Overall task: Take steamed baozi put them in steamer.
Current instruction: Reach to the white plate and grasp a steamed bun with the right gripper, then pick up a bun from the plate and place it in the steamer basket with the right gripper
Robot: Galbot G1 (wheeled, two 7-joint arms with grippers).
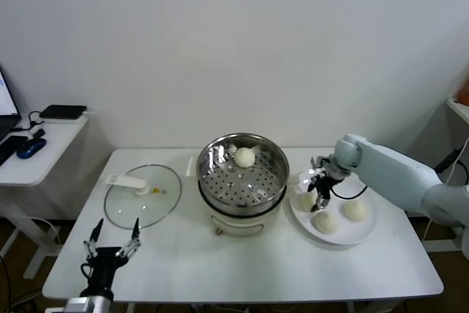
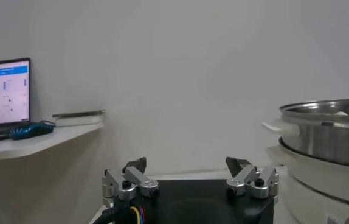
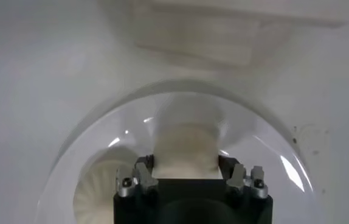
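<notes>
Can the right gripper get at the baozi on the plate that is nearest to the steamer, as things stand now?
Probably yes. The right gripper is already down over that baozi on the plate, with a finger on each side of it, and nothing lies between. The steamer stands clear to the side.

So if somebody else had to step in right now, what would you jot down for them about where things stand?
Right tool: down over the white plate, fingers either side of a baozi; grip not confirmed.
Left tool: open, idle at the table's near left corner.
Done: one baozi is in the steamer.
Left: three on the plate, including two in plain view.
Glass lid lies left of the steamer.
</notes>
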